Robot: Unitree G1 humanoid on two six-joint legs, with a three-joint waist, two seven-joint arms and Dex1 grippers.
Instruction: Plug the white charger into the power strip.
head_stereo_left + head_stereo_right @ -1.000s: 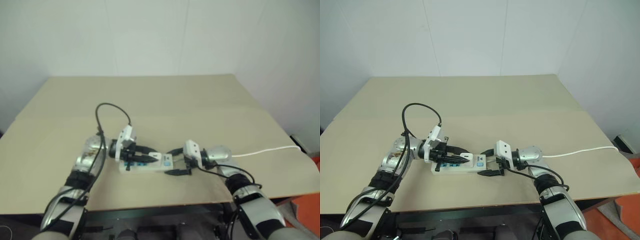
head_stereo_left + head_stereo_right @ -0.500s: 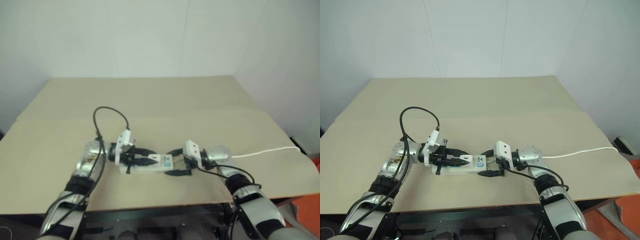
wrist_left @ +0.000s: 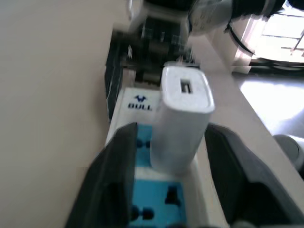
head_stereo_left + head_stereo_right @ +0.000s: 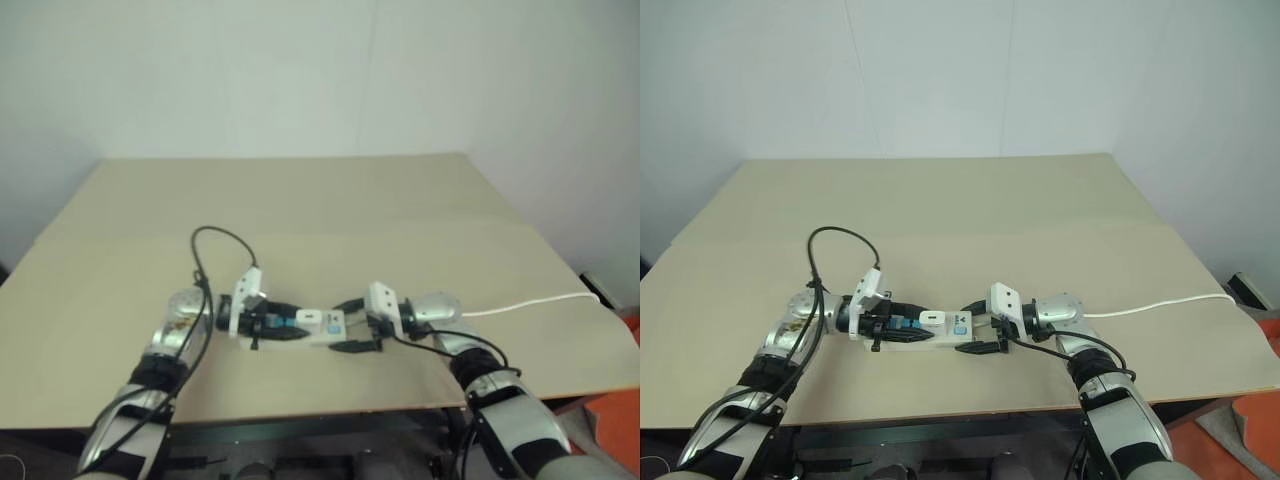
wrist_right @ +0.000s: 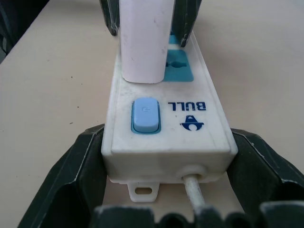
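Observation:
The power strip [image 5: 166, 142] lies on the table near its front edge, with blue socket faces [image 3: 161, 199] and a blue switch [image 5: 145, 115]. The white charger [image 3: 183, 114] stands upright in the socket beside the switch end and looks seated. My left gripper [image 3: 171, 133] is open, one finger [image 3: 116, 171] on each side of the charger with a gap showing. At the cord end, my right gripper [image 5: 166, 190] is shut on the power strip, its fingers [image 5: 78, 175] pressing both long sides. From the head, the charger [image 4: 931, 318] sits between both grippers.
The strip's thin white cord [image 4: 1160, 303] runs right across the table [image 4: 990, 210] and over its right edge. A black cable loop [image 4: 835, 245] rises from my left wrist. A pale wall stands behind the table.
My left gripper has opened off the white charger and sunk a little toward the strip; the charger now stands alone in the socket. The right gripper has kept its grip.

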